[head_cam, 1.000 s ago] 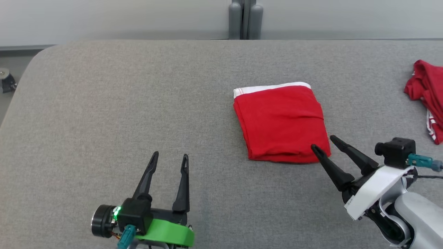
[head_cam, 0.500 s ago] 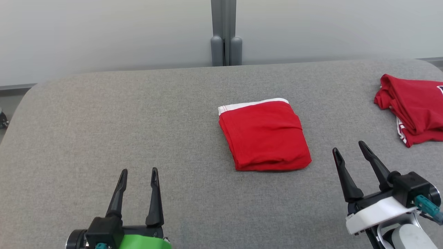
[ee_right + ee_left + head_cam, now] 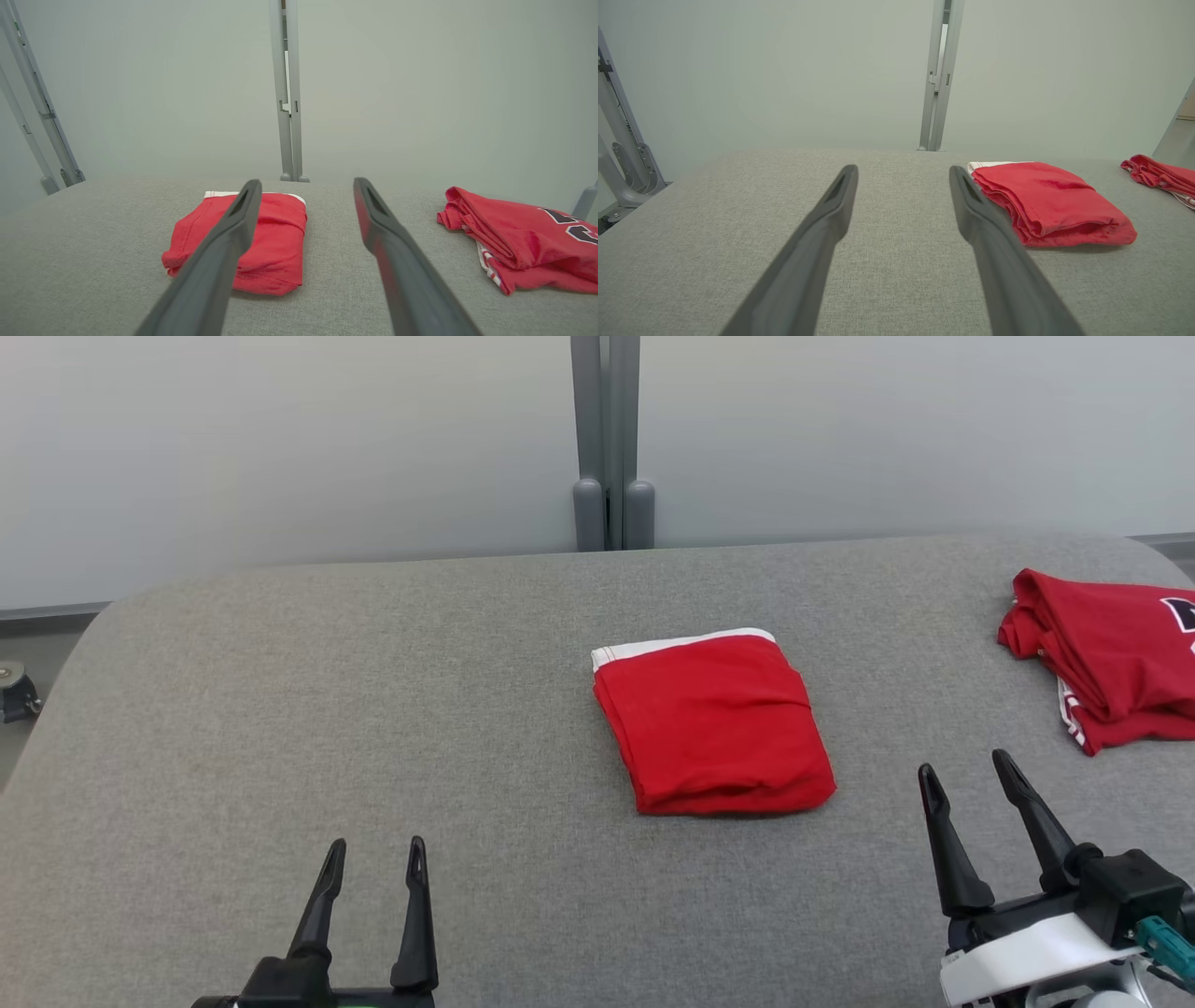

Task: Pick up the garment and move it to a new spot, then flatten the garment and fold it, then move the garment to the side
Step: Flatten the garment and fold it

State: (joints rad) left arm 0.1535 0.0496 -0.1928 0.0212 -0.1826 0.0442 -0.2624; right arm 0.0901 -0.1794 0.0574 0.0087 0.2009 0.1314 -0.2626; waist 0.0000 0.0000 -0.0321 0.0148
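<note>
Open table [image 3: 280,709] leftward — folded garment [image 3: 714,723] centre, crumpled shirt [image 3: 1111,653] at right

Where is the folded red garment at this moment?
Head view: the folded red garment lies right of centre on the grey table, ahead and left of the right gripper, untouched.

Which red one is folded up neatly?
The middle red garment, a tidy rectangle with a white band. The red jersey on the right lies rumpled, with dark lettering.
</note>
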